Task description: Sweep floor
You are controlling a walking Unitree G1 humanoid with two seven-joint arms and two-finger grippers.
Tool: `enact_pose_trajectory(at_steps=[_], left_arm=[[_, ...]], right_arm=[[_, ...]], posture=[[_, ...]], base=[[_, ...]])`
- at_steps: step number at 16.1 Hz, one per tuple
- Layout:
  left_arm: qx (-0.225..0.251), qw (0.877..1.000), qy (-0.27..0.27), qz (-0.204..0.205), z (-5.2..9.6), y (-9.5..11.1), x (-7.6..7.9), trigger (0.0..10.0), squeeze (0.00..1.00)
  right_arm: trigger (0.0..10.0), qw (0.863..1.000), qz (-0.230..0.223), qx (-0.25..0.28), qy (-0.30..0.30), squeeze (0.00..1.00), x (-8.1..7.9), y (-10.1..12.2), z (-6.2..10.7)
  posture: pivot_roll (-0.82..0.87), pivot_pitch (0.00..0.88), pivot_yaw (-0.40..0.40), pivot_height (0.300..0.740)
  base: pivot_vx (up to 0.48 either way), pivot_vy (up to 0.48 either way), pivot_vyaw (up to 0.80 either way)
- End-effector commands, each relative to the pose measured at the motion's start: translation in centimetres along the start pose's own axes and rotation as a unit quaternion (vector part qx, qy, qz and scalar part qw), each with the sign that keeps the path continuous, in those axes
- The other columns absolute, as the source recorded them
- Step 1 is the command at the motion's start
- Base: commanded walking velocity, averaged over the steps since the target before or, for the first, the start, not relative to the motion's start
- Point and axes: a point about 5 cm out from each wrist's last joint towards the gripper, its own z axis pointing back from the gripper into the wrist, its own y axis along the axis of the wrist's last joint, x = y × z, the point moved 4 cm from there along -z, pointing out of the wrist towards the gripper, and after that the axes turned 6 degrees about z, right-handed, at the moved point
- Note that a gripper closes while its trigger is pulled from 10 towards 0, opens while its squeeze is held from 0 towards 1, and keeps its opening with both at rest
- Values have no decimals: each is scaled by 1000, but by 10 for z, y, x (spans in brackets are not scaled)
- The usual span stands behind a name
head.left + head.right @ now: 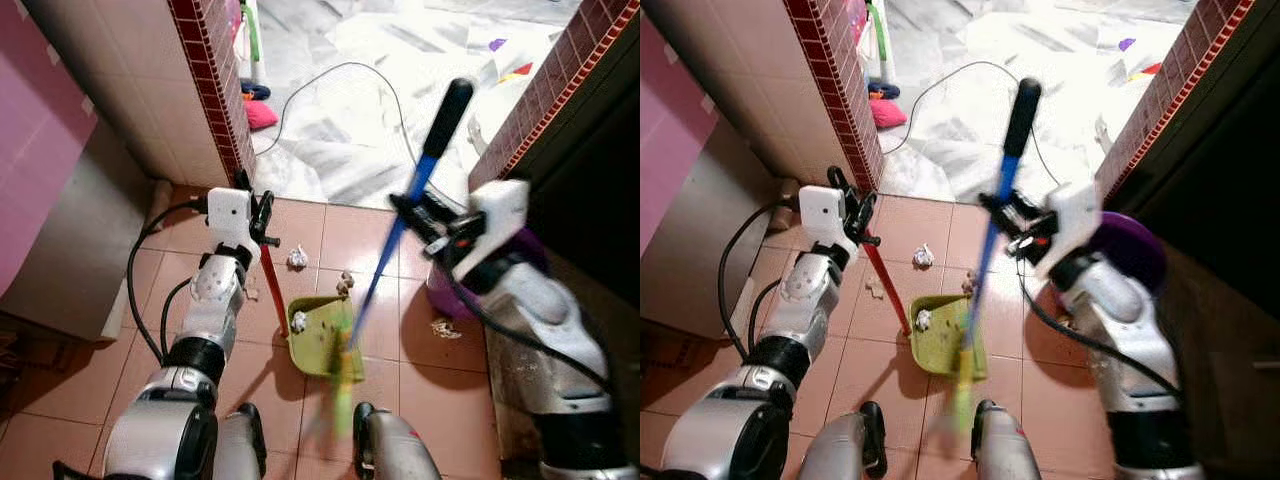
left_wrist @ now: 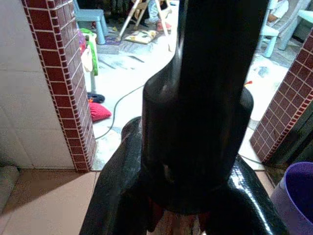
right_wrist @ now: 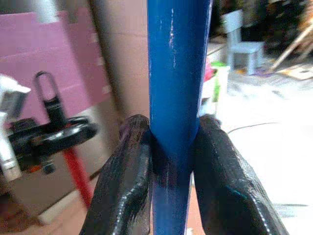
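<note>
On the terracotta tile floor (image 1: 90, 370) in front of you, the green plastic dustpan (image 1: 318, 338) sits with a crumpled paper ball (image 1: 299, 321) inside. Your left gripper (image 1: 262, 215) is clamped on its thin red handle (image 1: 272, 285), forearm reaching forward. Your right gripper (image 1: 415, 212) is closed around the smooth blue broom pole (image 1: 400, 225), whose blurred yellow-green bristles (image 1: 343, 375) hang above the pan's near edge. More paper scraps (image 1: 297, 258) lie nearby; a purple bucket (image 1: 1128, 245) and a black cable (image 1: 330, 75) sit beyond.
</note>
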Motion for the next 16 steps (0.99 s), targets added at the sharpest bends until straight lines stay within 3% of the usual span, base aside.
enact_pose_trajectory(at_steps=[1,3,4,5,9,11,12,14,16], left_arm=[[-23,1000,6,-1,4,-12,-2,10000,0],[-24,1000,6,-1,3,-12,-1,10000,0],[-24,1000,6,0,2,-12,-1,10000,0],[-23,1000,7,0,1,-10,-1,10000,0],[-13,1000,8,4,-1,-6,-2,10000,0],[-11,1000,13,3,1,-6,-7,10000,0],[-9,1000,17,4,5,-8,-11,10000,0],[-9,1000,23,5,7,-8,-16,10000,0],[17,999,31,29,5,4,-20,10000,0]], right_arm=[[10000,1000,8,16,-7,0,1,11,4],[10000,999,17,9,-32,0,8,9,10],[10000,998,44,1,-37,0,11,7,12],[10000,993,105,-19,-58,0,18,-1,17],[10000,973,175,-99,-118,0,25,-39,45],[10000,972,160,-110,-134,0,20,-51,51],[10000,973,122,-117,-160,0,14,-61,54],[10000,973,102,-118,-169,0,6,-71,50],[10000,973,90,-120,-176,0,2,-80,47]], posture=[[-291,220,3,740],[-294,211,2,740],[-300,205,3,740],[-301,198,2,740],[-285,160,11,740],[-271,133,23,740],[-262,115,30,740],[-248,85,42,740],[-235,37,48,740]], base=[[0,0,0],[0,0,0],[0,0,0],[0,0,0],[0,0,0],[0,0,0],[0,0,0],[0,0,0],[0,0,0]])
